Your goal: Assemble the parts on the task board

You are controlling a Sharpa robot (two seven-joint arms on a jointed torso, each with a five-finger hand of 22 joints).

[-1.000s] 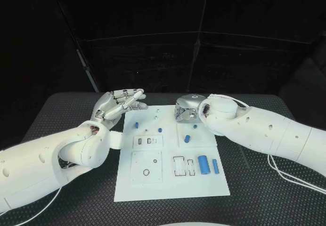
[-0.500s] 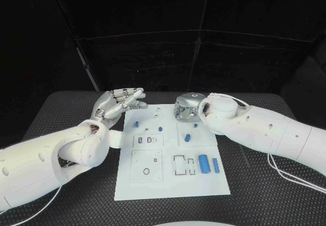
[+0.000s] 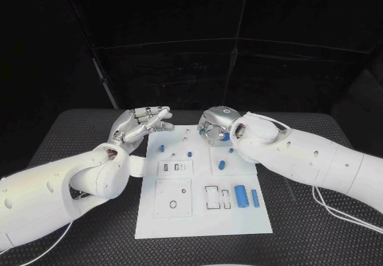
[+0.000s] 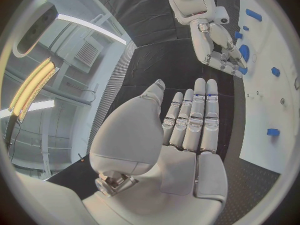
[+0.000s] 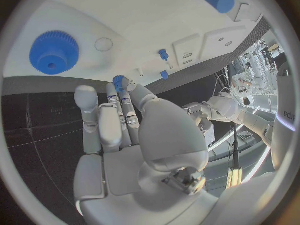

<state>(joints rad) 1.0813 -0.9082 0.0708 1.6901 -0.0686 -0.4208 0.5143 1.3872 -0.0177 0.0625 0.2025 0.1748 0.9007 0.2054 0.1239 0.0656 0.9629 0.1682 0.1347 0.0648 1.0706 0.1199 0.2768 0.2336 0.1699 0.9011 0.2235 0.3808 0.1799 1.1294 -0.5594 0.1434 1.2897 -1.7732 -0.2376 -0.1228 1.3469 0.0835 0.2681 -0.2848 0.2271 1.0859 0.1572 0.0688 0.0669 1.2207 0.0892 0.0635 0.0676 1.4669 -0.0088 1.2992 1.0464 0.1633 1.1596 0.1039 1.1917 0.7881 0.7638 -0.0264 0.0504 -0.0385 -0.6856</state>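
Blue gear pinched at your right fingertips, a small toothed piece, and that right hand hangs over the far part of the board. In the left wrist view the same little gear sits between the right hand's fingers, just above the white plate. A bigger gear lies flat on the board near that hand, with a faint ring outline just beside it. My guess is the small one belongs somewhere close by, meshing with it, though I can't tell which post or hole is the target.

Your left hand is off the board's far left corner, fingers straight and side by side, thumb apart, holding nothing. Leave it there or press it on the board's edge if the plate starts to slide.

Other blue parts lie well apart from the action: a short peg mid-board, two cylinders nearer you, small pegs on the left half.

For this step, bring the gear down level, bore over the pin, not tilted. Turn it slightly so teeth slip between teeth instead of riding on top. Loosen the pinch only once it sits flush.
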